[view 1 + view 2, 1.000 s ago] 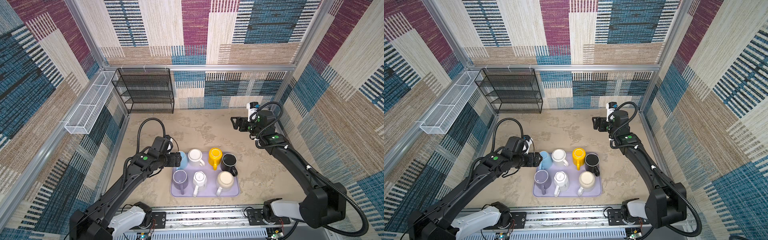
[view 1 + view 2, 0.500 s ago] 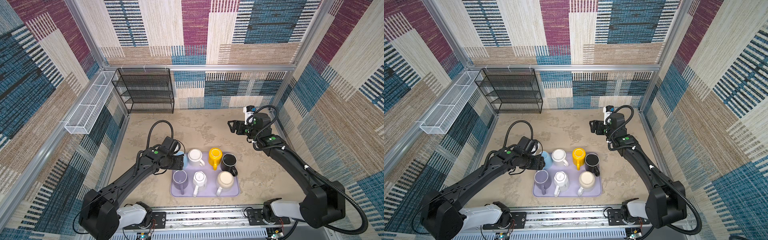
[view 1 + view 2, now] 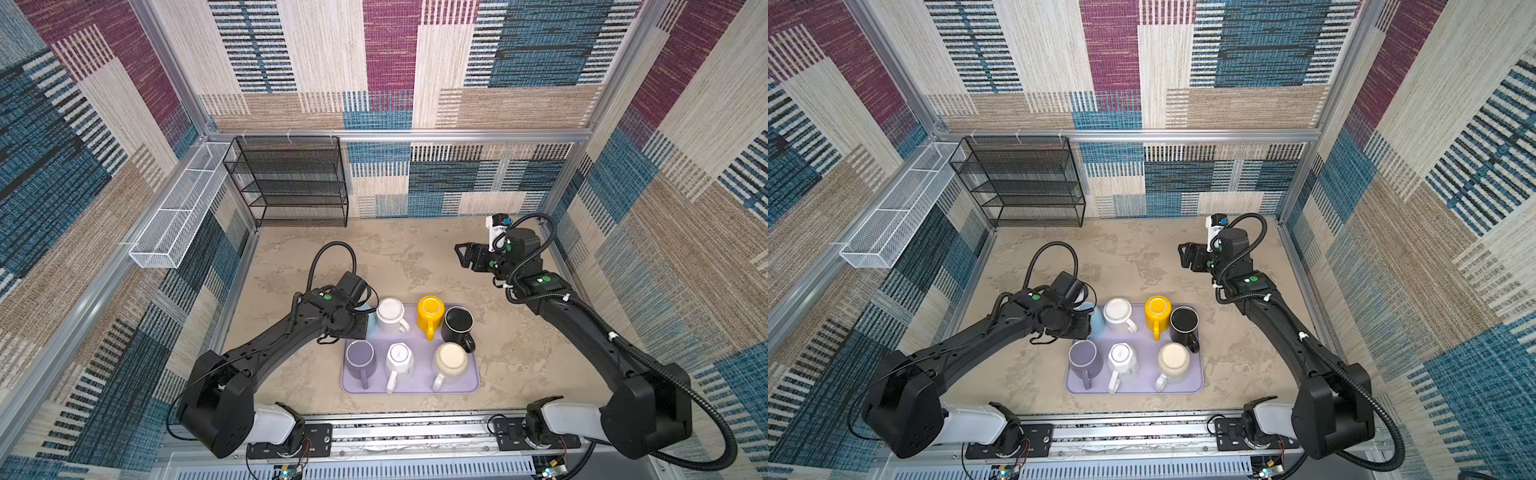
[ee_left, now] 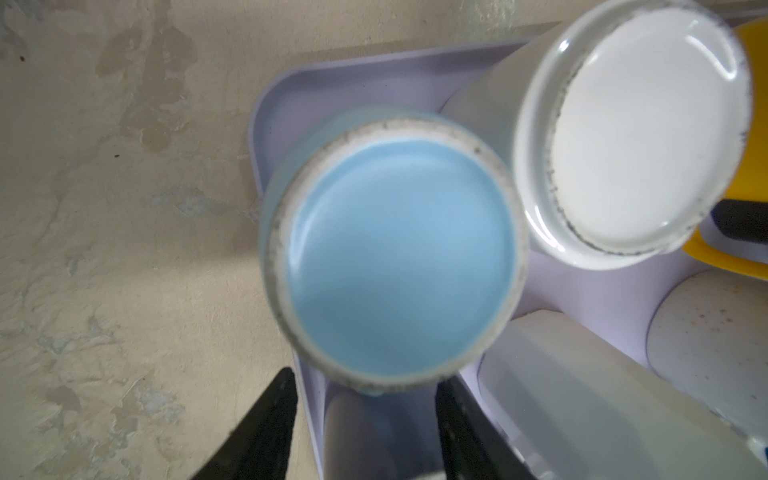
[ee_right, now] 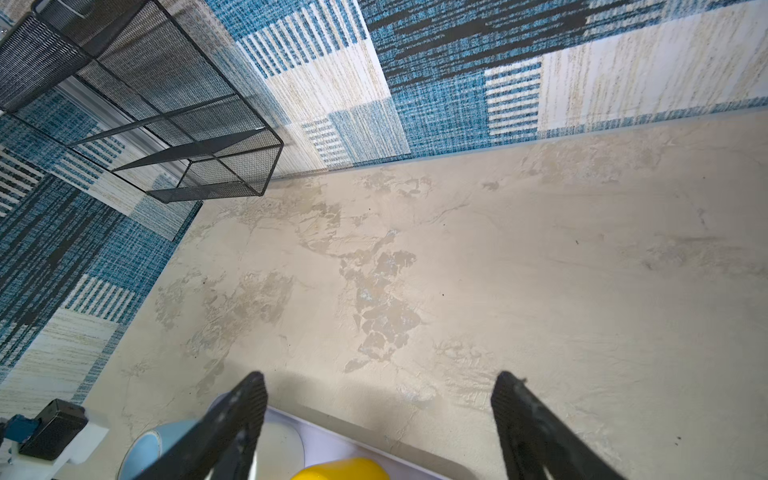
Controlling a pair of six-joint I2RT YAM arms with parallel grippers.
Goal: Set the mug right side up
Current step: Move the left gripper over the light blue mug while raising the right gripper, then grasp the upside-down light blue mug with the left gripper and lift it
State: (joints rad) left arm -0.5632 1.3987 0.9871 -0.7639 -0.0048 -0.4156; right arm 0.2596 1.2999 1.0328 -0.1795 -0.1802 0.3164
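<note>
A light blue mug [image 4: 395, 262] stands upside down, base up, in the back left corner of the lavender tray [image 3: 415, 384]. In both top views my left wrist hides most of it, leaving a sliver [image 3: 1096, 320]. My left gripper [image 4: 368, 386] hangs over the mug's near side. Its fingers [image 4: 282, 399] are partly drawn in on either side of what hangs below the mug's base, and gaps still show. My right gripper [image 5: 380, 386] is open and holds nothing, above bare table behind the tray [image 3: 459, 255].
Several other mugs fill the tray: white [image 3: 390, 316], yellow [image 3: 430, 311], black [image 3: 457, 324], purple [image 3: 359, 357], faceted white [image 3: 399, 357], cream [image 3: 451, 359]. A black mesh shelf [image 3: 291, 183] stands at the back left. A white wire basket [image 3: 178, 212] hangs on the left wall.
My left gripper has moved right over the blue mug and its jaws have narrowed. The right arm has shifted slightly left, with its jaws still wide.
</note>
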